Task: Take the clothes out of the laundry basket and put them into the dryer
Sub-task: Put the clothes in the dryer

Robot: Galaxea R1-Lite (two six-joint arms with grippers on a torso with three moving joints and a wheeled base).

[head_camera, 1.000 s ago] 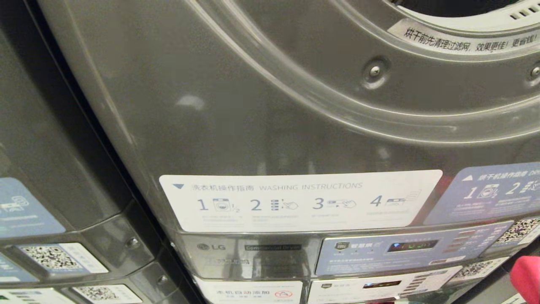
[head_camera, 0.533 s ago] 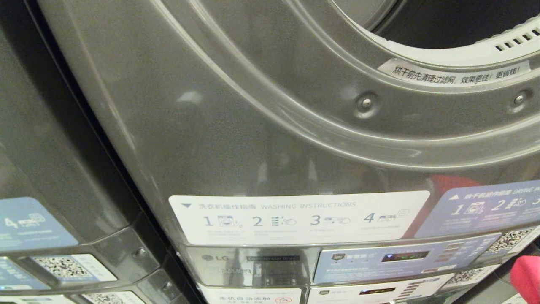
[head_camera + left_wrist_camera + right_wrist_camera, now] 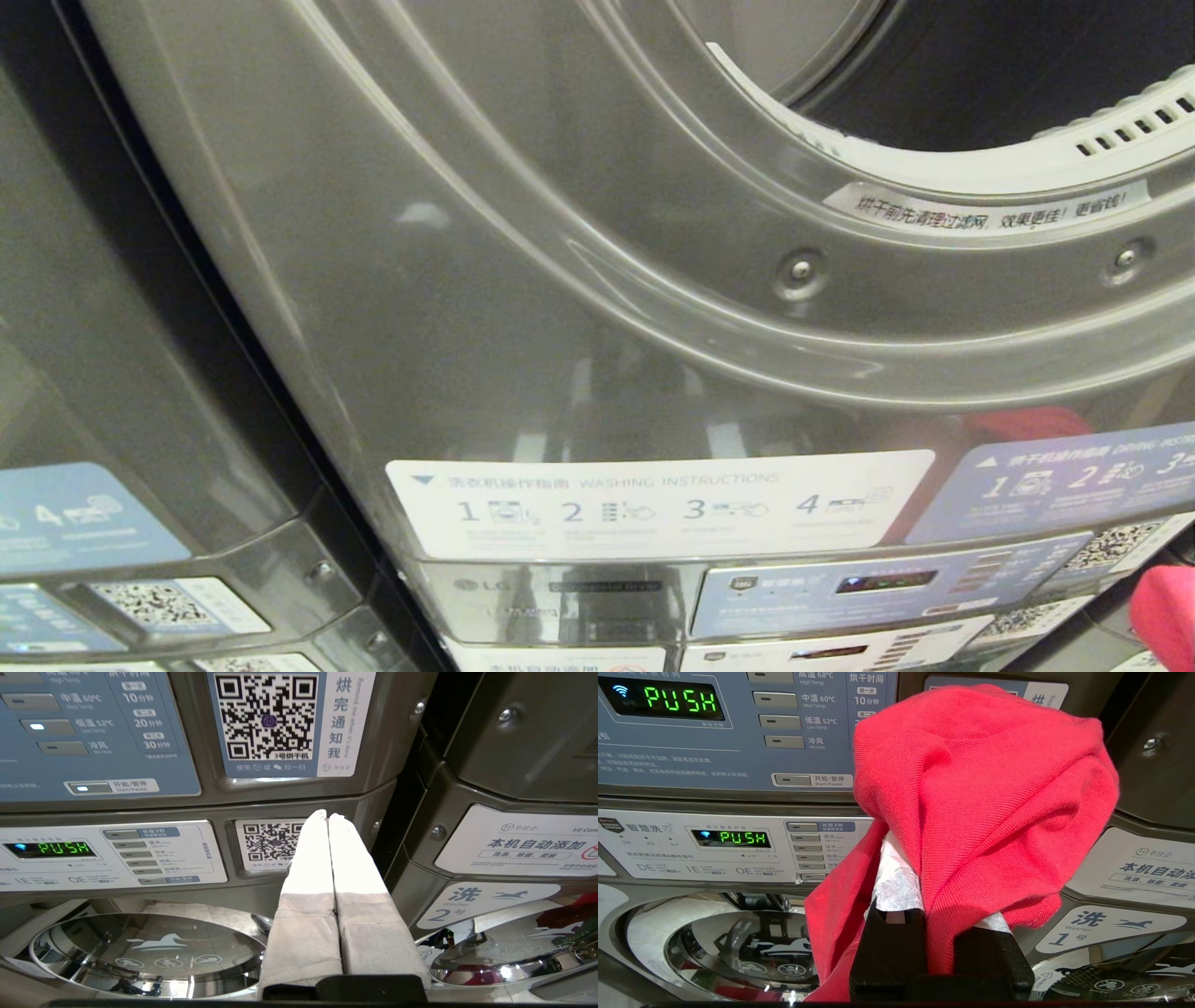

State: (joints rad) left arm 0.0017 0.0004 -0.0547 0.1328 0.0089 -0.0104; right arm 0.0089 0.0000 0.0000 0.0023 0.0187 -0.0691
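The dark grey dryer (image 3: 560,280) fills the head view, and its drum opening (image 3: 980,84) gapes dark at the top right, ringed by a white vented rim. My right gripper (image 3: 934,858) is shut on a red garment (image 3: 985,793), which drapes over its white-wrapped fingers in front of the control panels. A corner of that red garment (image 3: 1162,611) shows at the lower right of the head view. My left gripper (image 3: 328,815) is shut with nothing in it, level before the machine fronts. The laundry basket is out of view.
A neighbouring grey machine (image 3: 112,373) stands close on the left. Control panels with green "PUSH" displays (image 3: 682,700) and QR labels (image 3: 266,718) face both wrists. Chrome-rimmed round washer doors (image 3: 140,952) (image 3: 738,947) sit below the panels.
The head view has moved upward: the instruction labels slid down the picture and more of the drum opening shows. The red garment stays at the lower right corner.
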